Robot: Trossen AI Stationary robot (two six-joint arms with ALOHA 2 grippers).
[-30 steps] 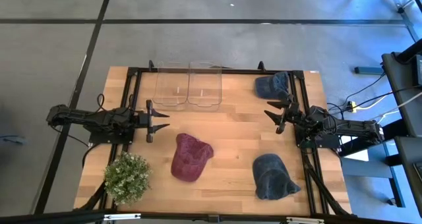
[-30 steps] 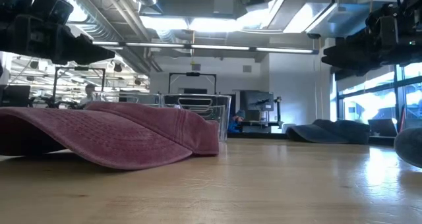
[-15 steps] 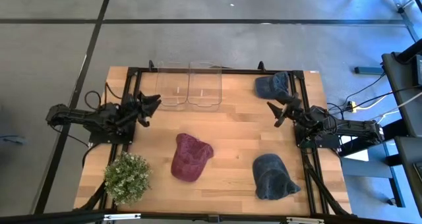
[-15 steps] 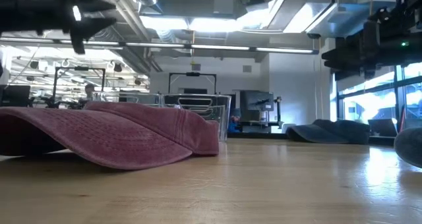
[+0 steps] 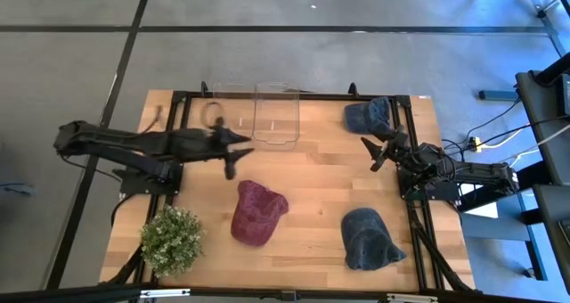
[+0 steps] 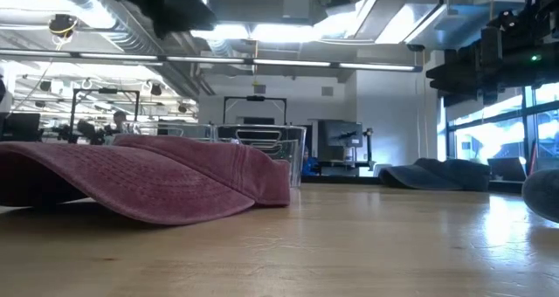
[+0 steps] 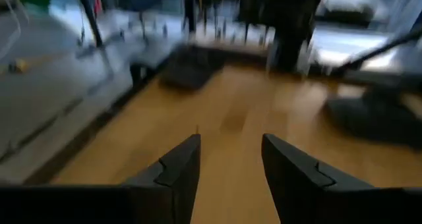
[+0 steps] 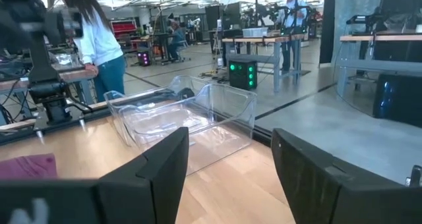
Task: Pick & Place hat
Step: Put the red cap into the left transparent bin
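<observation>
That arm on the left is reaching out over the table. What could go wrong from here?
The left gripper, open, is between the clear bins and the maroon hat, so it might knock a bin wall on its way. The hat lies flat and floppy, so the fingers may pinch only a fold and drop it. The right gripper waits open near a blue hat.

I had bare wooden counter [image 5: 316, 174] between the two arms, wide enough for either claw to pass. The clear plastic bins [image 5: 254, 116] blocked the far edge, with the left claw [image 5: 233, 151] spread open just in front of them. The maroon cloth cap [image 5: 256, 211] lay mid-counter, the small green potted plant [image 5: 171, 239] crowded the near left corner, and two dark blue caps [image 5: 369, 238] hemmed the right side.
</observation>
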